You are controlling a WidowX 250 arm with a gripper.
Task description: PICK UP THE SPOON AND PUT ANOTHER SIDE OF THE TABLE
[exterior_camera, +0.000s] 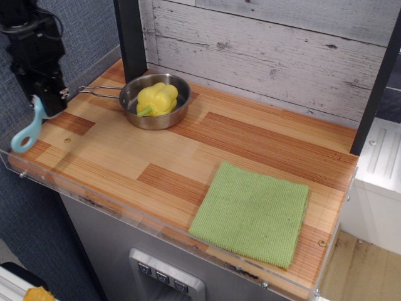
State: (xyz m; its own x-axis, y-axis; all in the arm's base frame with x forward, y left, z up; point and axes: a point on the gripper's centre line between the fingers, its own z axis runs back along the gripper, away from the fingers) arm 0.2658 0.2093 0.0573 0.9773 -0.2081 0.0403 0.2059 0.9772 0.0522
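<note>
My gripper (42, 103) is at the far left, over the left end of the wooden table (188, 150). It is shut on the light-blue spoon (28, 130). The spoon hangs down and to the left from the jaws, its ring-hole handle end lowest, just above the table's left edge. Its bristle head is hidden inside the gripper.
A steel pan (145, 126) with a yellow pepper (156, 98) in it stands at the back left, its wire handle (98, 91) pointing left toward the gripper. A green cloth (254, 213) lies at the front right. A clear acrylic edge (125, 216) rims the front. A dark post (131, 37) stands behind the pan.
</note>
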